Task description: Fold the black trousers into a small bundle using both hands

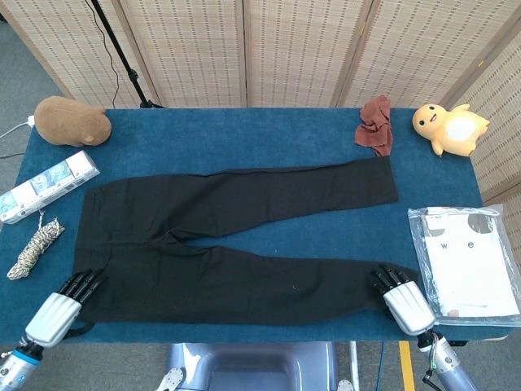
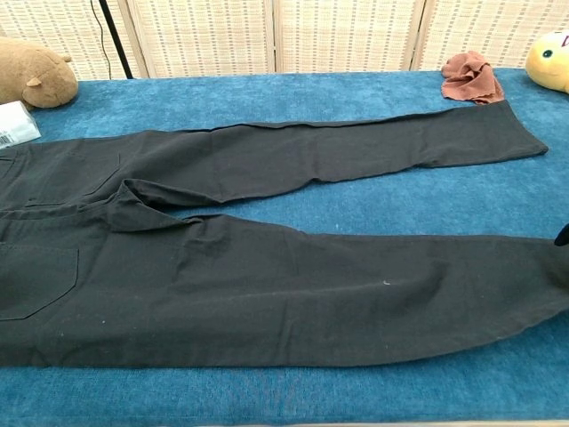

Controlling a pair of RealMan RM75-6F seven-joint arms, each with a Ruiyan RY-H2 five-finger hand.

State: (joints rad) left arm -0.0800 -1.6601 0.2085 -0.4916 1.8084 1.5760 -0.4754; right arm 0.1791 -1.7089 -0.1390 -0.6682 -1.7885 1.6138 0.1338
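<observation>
Blue cloth covered the table, where the black trousers lay flat, legs spread toward the right. The left hand rested at the waistband corner and the right hand at the near hem, fingers extended forward, holding nothing. Only the head view showed both hands whole; the chest view caught just a dark fingertip of the right hand at its edge.

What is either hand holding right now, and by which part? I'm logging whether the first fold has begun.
Cannot be told. The left hand sits at the waist corner of the black trousers, the right hand at the near leg's cuff; no pinch is visible, and the trousers lie flat.
</observation>
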